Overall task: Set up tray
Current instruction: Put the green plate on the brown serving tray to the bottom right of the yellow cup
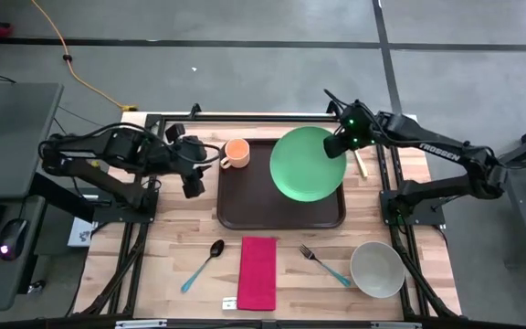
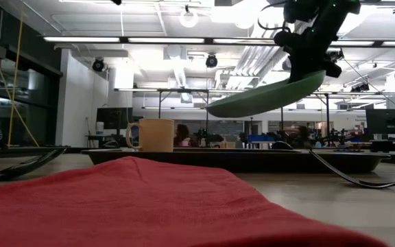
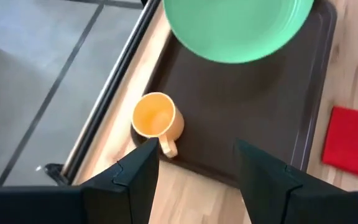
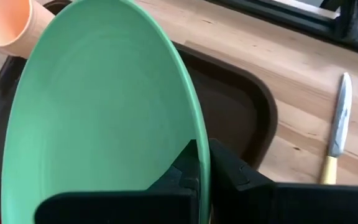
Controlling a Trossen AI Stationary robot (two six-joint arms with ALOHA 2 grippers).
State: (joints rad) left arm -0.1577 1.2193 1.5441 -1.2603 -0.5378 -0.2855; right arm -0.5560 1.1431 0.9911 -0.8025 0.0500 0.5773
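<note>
- The left gripper [image 1: 193, 174] hovers just off the tray's left edge, near the orange mug, with its two fingers spread apart and nothing between them.
- One orange mug [image 1: 235, 153] stands upright in the tray's far-left corner, handle turned towards the left gripper; it looks rigid and light.
- One tray [image 1: 245, 212] lies flat at the table's middle, dark brown with rounded corners and a raised rim. It looks stiff, smooth plastic, light for its width and probably slippery to pinch; the rim is the sensible place to grip if it must be shifted. As the base of the setting, it likely stays where it is.
- One green plate [image 1: 307, 164] hangs tilted in the air above the tray's far-right part, clear of the tray floor in the low view. It appears hard and smooth, so an edge pinch could slip or let it swing.
- The right gripper [image 4: 202, 163] is clamped tight on the green plate's rim, at the edge nearest its own arm.
- One knife [image 1: 359, 164] lies on the wood just right of the tray.
- Near the front edge, left to right: one spoon [image 1: 205, 264], one red napkin [image 1: 257, 271], one fork [image 1: 323, 265] and one pale bowl [image 1: 377, 269], all outside the tray.
</note>
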